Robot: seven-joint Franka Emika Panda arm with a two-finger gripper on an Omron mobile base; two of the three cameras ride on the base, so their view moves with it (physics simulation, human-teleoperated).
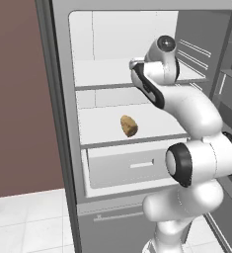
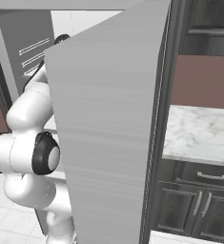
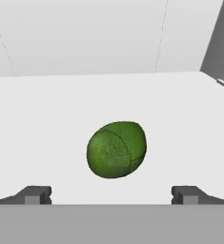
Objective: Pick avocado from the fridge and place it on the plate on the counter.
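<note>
Since we're mid-reach, status: avocado not picked up yet, so grab, carry and drop-off are all left, I'd say.
Fridge (image 1: 63, 123): door swung wide, arm reaching in over the upper shelf at about 1 o'clock in the left base view.
Door panel (image 2: 108, 133): big grey slab close at the arm's right, looks like the main edge to mind when backing out.
Worktop (image 2: 199, 133): marbled, past the door at 3 o'clock in the right base view.
Brown lumpy thing (image 1: 129, 125): one shelf down, well apart from the arm, not our target.
Avocado (image 3: 116, 149): sitting on the white shelf, dead centre in the hand view, bare shelf all around it.
Hand (image 3: 111, 195): fingers spread wide, holding nothing, tips at 7 and 5 o'clock, short of the fruit.
</note>
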